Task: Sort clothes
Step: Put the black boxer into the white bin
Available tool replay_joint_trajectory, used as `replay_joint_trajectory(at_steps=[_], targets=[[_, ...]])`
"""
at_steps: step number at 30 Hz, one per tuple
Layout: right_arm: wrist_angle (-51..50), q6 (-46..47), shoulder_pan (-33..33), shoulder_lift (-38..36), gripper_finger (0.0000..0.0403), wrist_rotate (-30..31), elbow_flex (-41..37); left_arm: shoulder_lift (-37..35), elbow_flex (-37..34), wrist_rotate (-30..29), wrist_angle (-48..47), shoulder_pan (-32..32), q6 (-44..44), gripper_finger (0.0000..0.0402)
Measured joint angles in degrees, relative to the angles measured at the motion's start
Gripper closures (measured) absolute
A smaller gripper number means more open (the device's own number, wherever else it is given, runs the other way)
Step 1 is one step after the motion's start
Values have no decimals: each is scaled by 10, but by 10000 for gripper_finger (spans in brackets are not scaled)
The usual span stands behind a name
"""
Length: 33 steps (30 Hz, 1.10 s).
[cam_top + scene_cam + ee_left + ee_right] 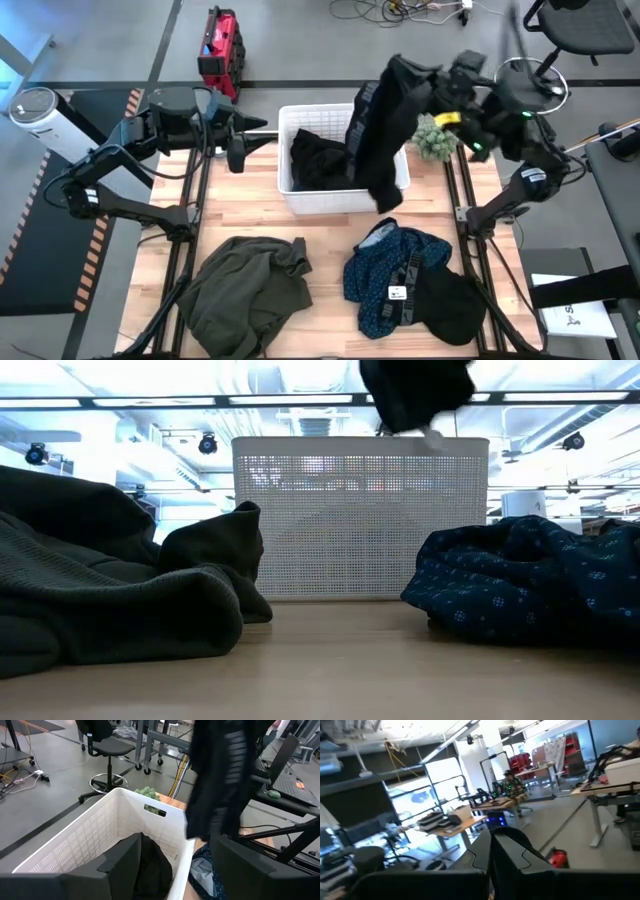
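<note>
My right gripper (432, 88) is raised above the far right of the white lattice basket (290, 195) and is shut on a black garment (378, 130). This garment hangs over the basket's right part and shows at the top of the low view (415, 390). Another black piece (315, 160) lies inside the basket. My left gripper (250, 142) stands open left of the basket, holding nothing. On the near side of the table lie an olive-grey top (245, 290) and a navy patterned piece (395, 265), with a black piece (450, 305) beside it. My right gripper holds the black garment by its upper end (408, 75), coming at it from the table's right side. The cloth covers the fingertips, so I cannot tell whether it has one layer or several. The garment hangs slack below the hold, its lower end (420, 422) clear above the basket's rim.
A green fuzzy object (436, 140) lies on the table right of the basket, under my right arm. A red case (220, 50) stands on the floor beyond the far edge. Bare wood (330, 240) shows between the basket and the near clothes.
</note>
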Motion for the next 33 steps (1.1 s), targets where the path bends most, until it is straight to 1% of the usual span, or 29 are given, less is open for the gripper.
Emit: replay_joint_trajectory(at_steps=[3, 7, 10, 13, 15, 21, 24, 27, 29, 33], targets=[[0, 7, -40, 14, 403, -33, 0, 1, 0, 0, 1, 0, 0, 167], [-3, 8, -82, 36, 403, -45, 0, 1, 0, 0, 2, 0, 0, 160], [-31, 18, -108, 52, 403, -82, 0, 0, 0, 0, 2, 0, 0, 159], [-95, 49, -129, 65, 403, -114, 0, 0, 0, 0, 2, 0, 0, 163], [-160, 80, -141, 74, 403, -128, 0, 0, 0, 0, 2, 0, 0, 167], [-354, 200, -169, 115, 403, -203, 0, -5, 0, 0, 2, 0, 0, 176], [-427, 224, -174, 146, 403, -237, 0, -7, 0, 0, 2, 0, 0, 178], [-482, 229, -178, 182, 403, -269, 0, -10, 0, 0, 2, 0, 0, 174], [-504, 230, -179, 207, 403, -311, -2, -12, 0, 0, 2, 0, 0, 170], [-510, 215, -181, 255, 403, -388, -10, -16, 0, 0, 2, 0, 0, 163]])
